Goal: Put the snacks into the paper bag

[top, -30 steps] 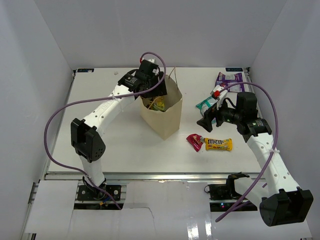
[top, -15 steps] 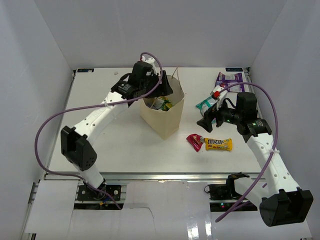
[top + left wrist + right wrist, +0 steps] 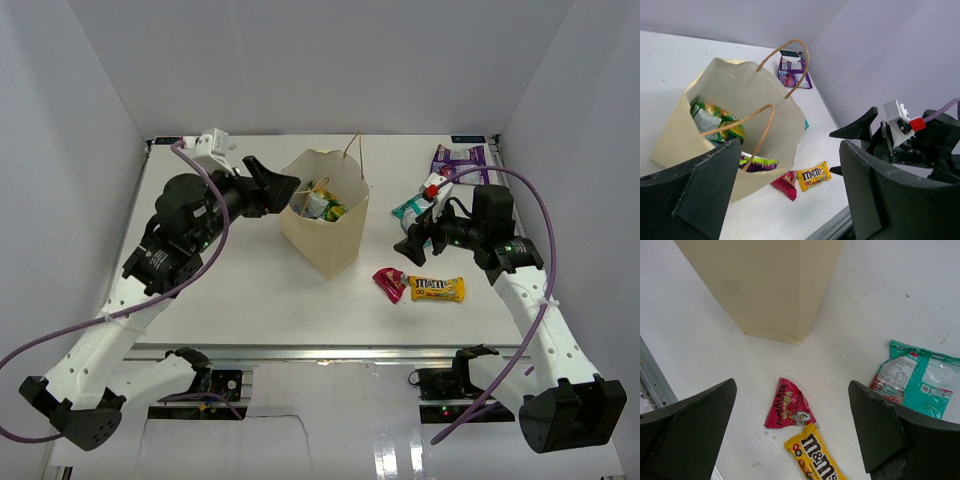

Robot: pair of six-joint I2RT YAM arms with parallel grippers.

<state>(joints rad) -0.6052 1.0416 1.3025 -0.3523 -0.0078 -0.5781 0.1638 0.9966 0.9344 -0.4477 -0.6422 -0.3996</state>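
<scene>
The tan paper bag (image 3: 322,228) stands upright mid-table with its mouth open. Green-yellow snacks (image 3: 324,204) lie inside it (image 3: 715,117). My left gripper (image 3: 272,184) hangs open and empty just left of the bag's rim, facing the bag (image 3: 747,95). On the table right of the bag lie a red-pink packet (image 3: 389,283) and a yellow M&M's packet (image 3: 437,289). My right gripper (image 3: 411,246) hovers open above these two (image 3: 789,407) (image 3: 815,460). A teal packet (image 3: 409,208) (image 3: 917,377) and a purple-white packet (image 3: 458,157) (image 3: 792,72) lie farther back on the right.
White walls close the table in at the back and on both sides. A metal rail (image 3: 300,352) runs along the near edge. Purple cables loop from both arms.
My left arm has drawn back from over the bag's mouth to its left side, with the jaws a little wider. The right arm has stayed put.
</scene>
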